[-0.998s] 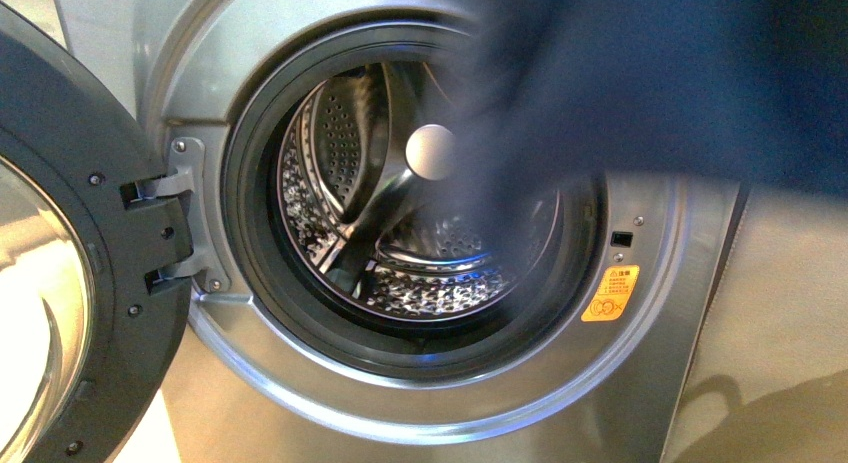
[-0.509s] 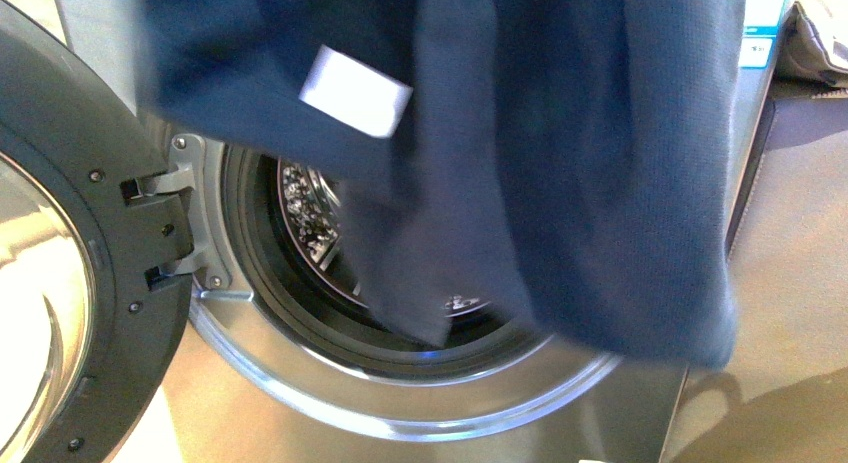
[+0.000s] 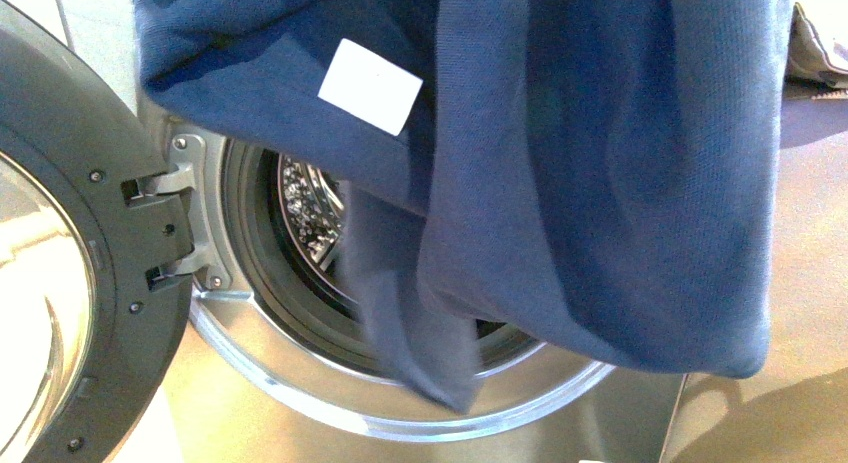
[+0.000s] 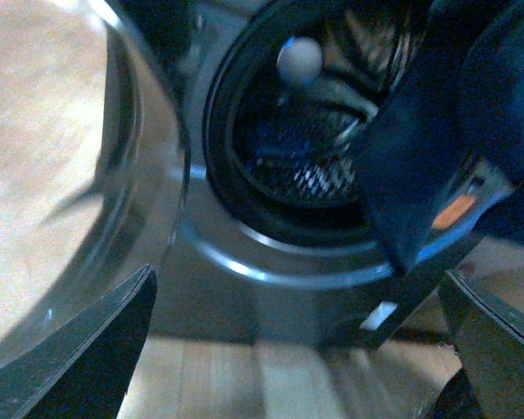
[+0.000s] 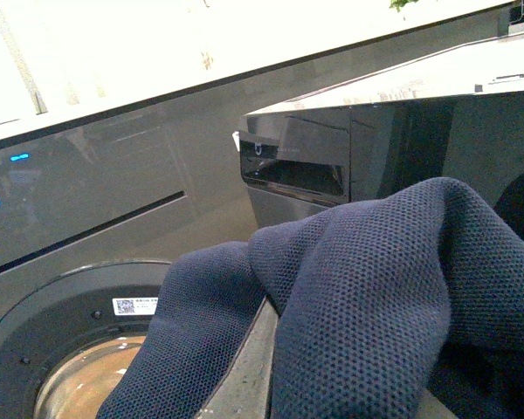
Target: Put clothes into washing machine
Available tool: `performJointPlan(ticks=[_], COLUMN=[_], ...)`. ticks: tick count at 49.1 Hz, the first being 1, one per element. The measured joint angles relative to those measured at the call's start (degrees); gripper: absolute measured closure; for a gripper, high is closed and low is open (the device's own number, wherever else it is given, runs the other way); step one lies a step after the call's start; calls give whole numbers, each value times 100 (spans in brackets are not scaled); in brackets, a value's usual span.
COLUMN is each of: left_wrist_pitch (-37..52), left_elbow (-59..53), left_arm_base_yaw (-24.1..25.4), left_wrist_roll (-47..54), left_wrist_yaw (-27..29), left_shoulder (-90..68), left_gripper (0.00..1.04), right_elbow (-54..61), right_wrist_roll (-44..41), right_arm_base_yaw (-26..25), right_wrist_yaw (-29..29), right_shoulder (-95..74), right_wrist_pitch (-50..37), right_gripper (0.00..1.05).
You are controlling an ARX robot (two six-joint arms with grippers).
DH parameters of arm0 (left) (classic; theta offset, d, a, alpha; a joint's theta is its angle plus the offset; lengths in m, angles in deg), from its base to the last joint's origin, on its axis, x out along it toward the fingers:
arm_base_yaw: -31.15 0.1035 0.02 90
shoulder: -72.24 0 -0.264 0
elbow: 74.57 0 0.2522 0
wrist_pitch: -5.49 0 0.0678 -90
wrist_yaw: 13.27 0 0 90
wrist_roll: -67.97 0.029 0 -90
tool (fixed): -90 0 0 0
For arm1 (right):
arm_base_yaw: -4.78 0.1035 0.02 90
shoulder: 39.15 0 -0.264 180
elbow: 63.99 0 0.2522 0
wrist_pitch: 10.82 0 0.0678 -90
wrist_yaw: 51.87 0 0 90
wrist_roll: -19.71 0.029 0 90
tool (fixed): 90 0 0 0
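The clothes (image 3: 600,183), a dark navy garment with a white tag, hang in front of the washing machine (image 3: 330,403) and cover most of its round porthole. One hem reaches down over the lower gasket rim. My right gripper is shut on the clothes (image 5: 375,305); the fabric drapes over it and hides its fingers. My left gripper (image 4: 301,349) is open and empty, low in front of the machine, facing the drum (image 4: 323,148). The clothes (image 4: 419,157) hang at the drum's side in that view.
The washer door (image 3: 70,263) stands swung open at the left, with its hinge (image 3: 180,213) beside the porthole. A pale fabric bundle (image 3: 815,53) lies at the upper right. The floor in front is light wood (image 4: 271,384).
The clothes have swung in from the upper right across the porthole and dropped lower, now covering most of the drum opening. The door has not moved.
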Motion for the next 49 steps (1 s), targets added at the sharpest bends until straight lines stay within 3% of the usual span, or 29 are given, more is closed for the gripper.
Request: performJointPlan(ticks=[6,13,24,34,49], left_wrist_pitch=[2109,3593,3917,4033,2951], left_elbow=[686,1537,2592,3261,4061], left_arm_base_yaw=[293,33,-756,-1567,-2618], left_wrist_roll=[-656,-1064,-1167,-1078,20], left_wrist_yaw=[-1370,-1952,-1991,-2367,-2190], left_shoulder=[-1456,-2697,-3764,-4207,-5049], left_gripper=[6,6,6,6,6], right_elbow=[0,0,0,0,0], right_wrist_roll=[0,0,0,0,0], right_arm_base_yaw=[0,0,0,0,0], right_wrist_yaw=[2,0,0,0,0], right_shoulder=[0,0,0,0,0], right_wrist_pitch=[0,0,0,0,0], right_gripper=[96,96,96,96,96])
